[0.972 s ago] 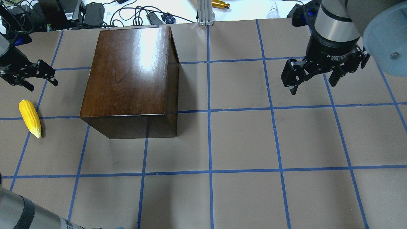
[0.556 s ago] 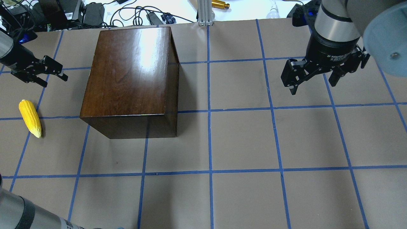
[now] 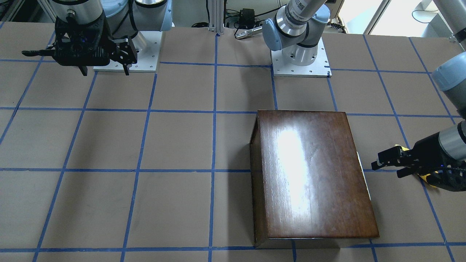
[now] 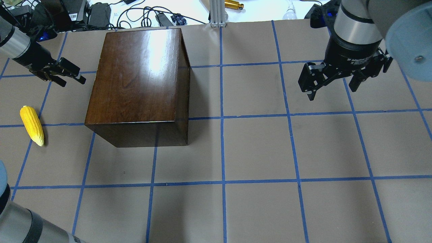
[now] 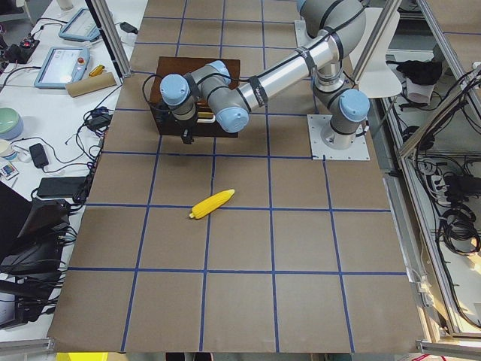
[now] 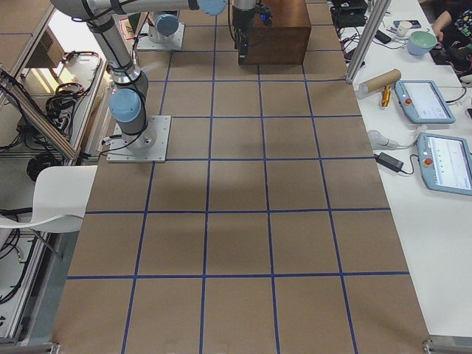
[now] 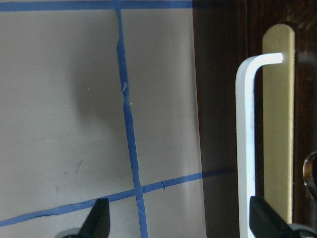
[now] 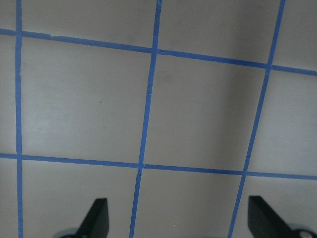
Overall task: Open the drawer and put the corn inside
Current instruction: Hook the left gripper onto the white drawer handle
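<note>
1. At far left of the overhead frame, the corn (image 4: 32, 125) lies on the desk (image 4: 256, 148).
2. Left hand (image 4: 71, 81), released, faces the shut drawer (image 7: 220, 124).
3. Right hand (image 4: 332, 91), released, hovers upper right.

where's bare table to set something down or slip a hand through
Widest bare stretch: the table between the box and the right gripper, plus all the rows nearest the robot. Crowded: the box's left side, where the open left gripper hangs close to the drawer front and the corn lies nearer the robot.
</note>
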You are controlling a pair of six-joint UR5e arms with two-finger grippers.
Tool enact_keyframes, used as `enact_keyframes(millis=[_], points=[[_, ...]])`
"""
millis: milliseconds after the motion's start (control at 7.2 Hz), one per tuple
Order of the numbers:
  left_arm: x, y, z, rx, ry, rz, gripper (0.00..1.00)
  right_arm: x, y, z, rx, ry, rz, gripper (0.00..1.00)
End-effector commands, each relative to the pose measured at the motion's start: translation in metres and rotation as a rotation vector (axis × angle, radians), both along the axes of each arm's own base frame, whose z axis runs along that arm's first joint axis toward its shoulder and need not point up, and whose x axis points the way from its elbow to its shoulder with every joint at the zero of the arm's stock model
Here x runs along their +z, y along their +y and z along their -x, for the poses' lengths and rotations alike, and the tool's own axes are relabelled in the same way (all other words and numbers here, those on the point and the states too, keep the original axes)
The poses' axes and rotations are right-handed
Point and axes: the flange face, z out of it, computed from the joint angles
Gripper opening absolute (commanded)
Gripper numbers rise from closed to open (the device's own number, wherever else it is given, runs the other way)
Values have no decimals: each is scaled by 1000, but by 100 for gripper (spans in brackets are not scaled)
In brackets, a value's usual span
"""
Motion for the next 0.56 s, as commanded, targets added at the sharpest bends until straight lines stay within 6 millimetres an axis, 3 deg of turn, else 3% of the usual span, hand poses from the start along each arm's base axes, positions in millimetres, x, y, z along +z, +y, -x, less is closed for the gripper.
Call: enact_keyframes(millis=[0,417], points=[[-4,-4,13,-12,37,11,100,0,0,0,1,-1,1,100],[-15,-7,16,3,59,-3,100,0,0,0,0,0,1,100]])
